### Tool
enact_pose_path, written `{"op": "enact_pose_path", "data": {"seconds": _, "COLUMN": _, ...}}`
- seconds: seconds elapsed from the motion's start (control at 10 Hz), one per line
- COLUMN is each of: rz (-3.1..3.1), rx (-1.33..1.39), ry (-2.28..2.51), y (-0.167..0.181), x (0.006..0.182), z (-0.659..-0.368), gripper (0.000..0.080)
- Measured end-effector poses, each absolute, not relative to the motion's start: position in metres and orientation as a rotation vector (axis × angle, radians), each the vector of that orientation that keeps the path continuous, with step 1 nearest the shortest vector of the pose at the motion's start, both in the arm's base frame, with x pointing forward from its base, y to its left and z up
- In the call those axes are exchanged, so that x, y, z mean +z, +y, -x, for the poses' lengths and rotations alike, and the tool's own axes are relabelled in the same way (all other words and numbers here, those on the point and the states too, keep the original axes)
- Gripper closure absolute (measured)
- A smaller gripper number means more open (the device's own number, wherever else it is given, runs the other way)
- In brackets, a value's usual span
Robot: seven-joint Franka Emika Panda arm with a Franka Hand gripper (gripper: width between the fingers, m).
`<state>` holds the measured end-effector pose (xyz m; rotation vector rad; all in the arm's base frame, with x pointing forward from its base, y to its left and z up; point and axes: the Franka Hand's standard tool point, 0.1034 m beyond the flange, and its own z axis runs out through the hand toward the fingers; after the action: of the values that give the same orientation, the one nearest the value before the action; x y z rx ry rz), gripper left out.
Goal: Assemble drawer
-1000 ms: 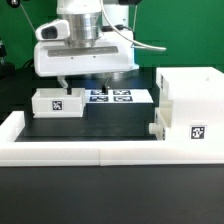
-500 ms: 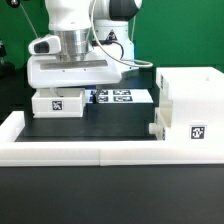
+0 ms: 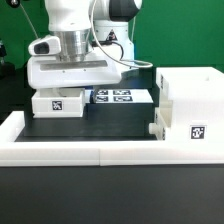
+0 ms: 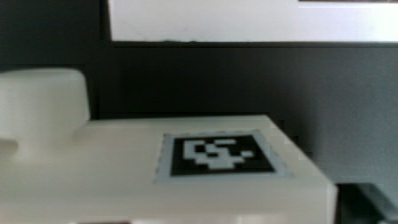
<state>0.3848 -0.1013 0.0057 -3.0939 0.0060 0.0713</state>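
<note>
A small white tray (image 3: 57,102) with a tag on its front stands at the exterior view's left, next to the marker board (image 3: 122,96). My gripper (image 3: 66,89) hangs right over this tray, one fingertip hidden in the tray and the other showing just right of it. The big white box housing (image 3: 192,100) stands at the exterior view's right, with a small white piece (image 3: 155,130) against its front left corner. The wrist view shows, close and blurred, a white tagged surface (image 4: 214,155) and a white upright block (image 4: 39,110). I cannot tell whether the fingers hold anything.
The long low white border wall (image 3: 80,150) runs along the front and up the left side (image 3: 12,125). The black table (image 3: 110,122) lies between the tray and the housing.
The hand has moved toward the exterior view's left and down, to around the small tray's right wall. In the last half second it has barely moved.
</note>
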Motion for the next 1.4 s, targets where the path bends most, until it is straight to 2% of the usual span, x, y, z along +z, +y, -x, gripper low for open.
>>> {"op": "enact_pose_path", "data": {"seconds": 0.1, "rz": 3.094, "rx": 0.071, "ry": 0.006, "y": -0.101, "x": 0.006, "z": -0.385, "gripper": 0.0559}}
{"op": "enact_pose_path", "data": {"seconds": 0.2, "rz": 3.094, "rx": 0.071, "ry": 0.006, "y": -0.101, "x": 0.006, "z": -0.385, "gripper": 0.0559}}
{"op": "enact_pose_path", "data": {"seconds": 0.3, "rz": 3.094, "rx": 0.071, "ry": 0.006, "y": -0.101, "x": 0.006, "z": -0.385, "gripper": 0.0728}}
{"op": "enact_pose_path", "data": {"seconds": 0.4, "rz": 3.094, "rx": 0.069, "ry": 0.006, "y": -0.101, "x": 0.006, "z": -0.385, "gripper": 0.0758}}
{"op": "enact_pose_path", "data": {"seconds": 1.2, "rz": 3.095, "rx": 0.067, "ry": 0.005, "y": -0.101, "x": 0.007, "z": -0.387, "gripper": 0.0757}}
{"op": "enact_pose_path", "data": {"seconds": 1.4, "rz": 3.072, "rx": 0.093, "ry": -0.098, "y": -0.090, "x": 0.022, "z": -0.406, "gripper": 0.0757}}
